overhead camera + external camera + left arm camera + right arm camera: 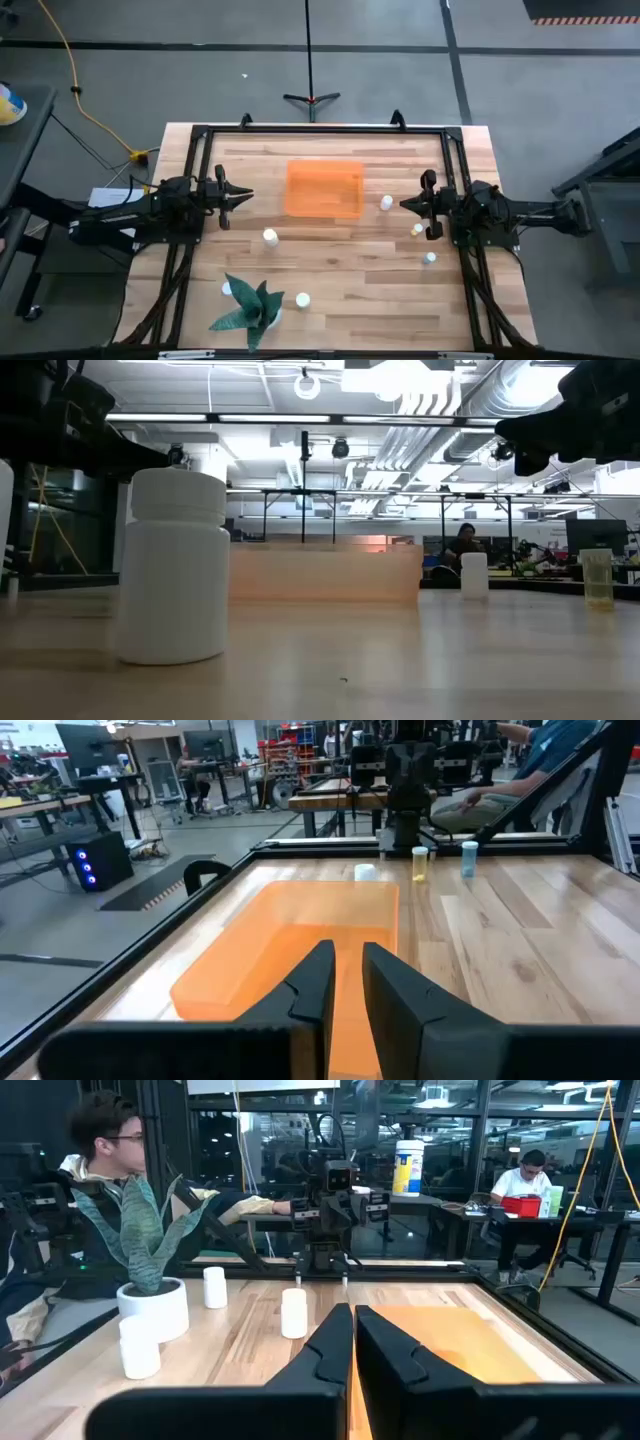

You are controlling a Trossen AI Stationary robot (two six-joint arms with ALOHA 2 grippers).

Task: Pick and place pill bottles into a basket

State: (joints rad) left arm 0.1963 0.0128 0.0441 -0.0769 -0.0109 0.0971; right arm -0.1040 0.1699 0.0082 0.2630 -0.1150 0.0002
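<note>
The orange basket (323, 188) lies on the table's far middle, between the two arms. Several small pill bottles, most of them white, stand upright on the wood: three near my right gripper (386, 203) (417, 231) (429, 258), one near the basket's near left corner (269, 237), and two by the plant (302, 299) (227, 289). My left gripper (247, 196) hovers left of the basket, its fingers (318, 982) a narrow gap apart and empty. My right gripper (405, 204) hovers right of the basket, shut and empty (352, 1330).
A green spiky plant in a white pot (250, 305) stands near the front left. A black frame (320, 128) runs around the table edge. In the low view one bottle (172, 565) stands close to the camera. People sit in the room beyond the table.
</note>
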